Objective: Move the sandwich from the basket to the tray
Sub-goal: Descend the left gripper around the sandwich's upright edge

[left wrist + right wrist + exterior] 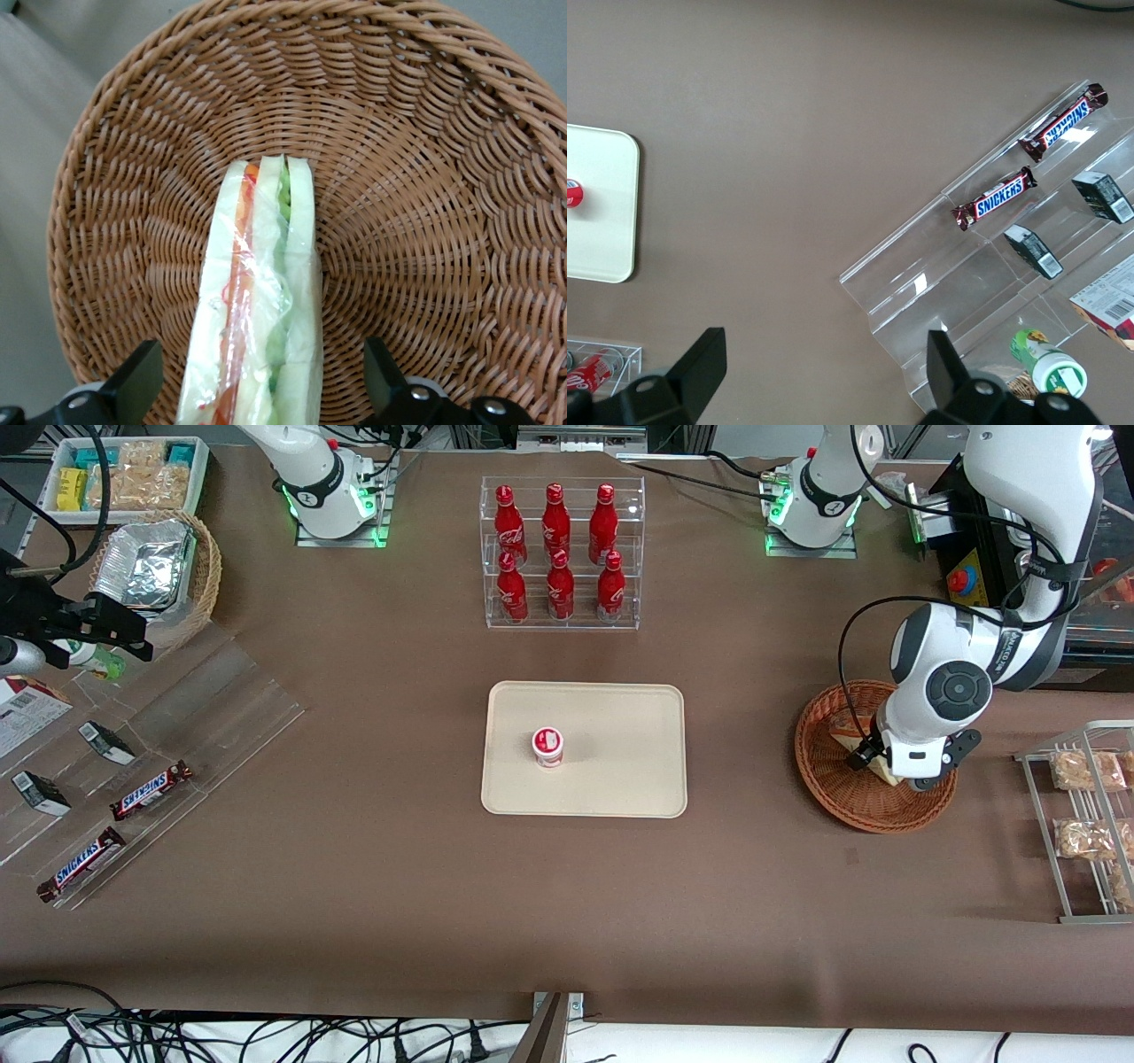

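A wrapped wedge sandwich with pale bread and red and green filling lies in the round reddish-brown wicker basket, toward the working arm's end of the table. My gripper hangs low over the basket and is open. Its two dark fingers straddle the sandwich's wide end, with a gap on each side. The arm's wrist hides much of the sandwich in the front view. The cream tray lies at the table's middle.
A small red-and-white cup stands on the tray. An acrylic rack of red bottles stands farther from the front camera than the tray. A wire rack of snack packs lies beside the basket, at the table's end.
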Tool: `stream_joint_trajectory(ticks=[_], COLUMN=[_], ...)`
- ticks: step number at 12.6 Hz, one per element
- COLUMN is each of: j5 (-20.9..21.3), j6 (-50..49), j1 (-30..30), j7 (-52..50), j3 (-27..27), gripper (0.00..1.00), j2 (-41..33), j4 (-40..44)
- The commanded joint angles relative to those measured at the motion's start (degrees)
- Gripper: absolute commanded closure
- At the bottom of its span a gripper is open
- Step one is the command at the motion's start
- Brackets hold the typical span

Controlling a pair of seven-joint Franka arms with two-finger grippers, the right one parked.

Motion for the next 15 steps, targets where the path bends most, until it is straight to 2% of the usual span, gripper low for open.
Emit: stream_joint_trajectory(ticks=[1,2,3,4,8,12,15], j5=[1.5,1.5,1.5,1.5,1.5,1.5,1.4], j6=[-1.2,-1.2,-1.1,-1.1,-0.7,-1.4,-11.7], j1=[0.1,0.0,0.1,0.1,-0.1,-0.3,-0.4], j7=[-0.8,-1.2,-1.2,-1.3,-2.9,-1.5,4.2], j3=[0.0,0.0,0.0,0.0,0.0,-0.4,-2.6], gripper=[0.0,0.07,0.28,0.42,0.61,0.63,0.64], j2=[-2.7,-2.7,-2.7,-2.6,-2.3,-2.6,-2.6], j4=[-1.7,-1.7,-1.7,-1.7,-1.8,-0.4,7.8])
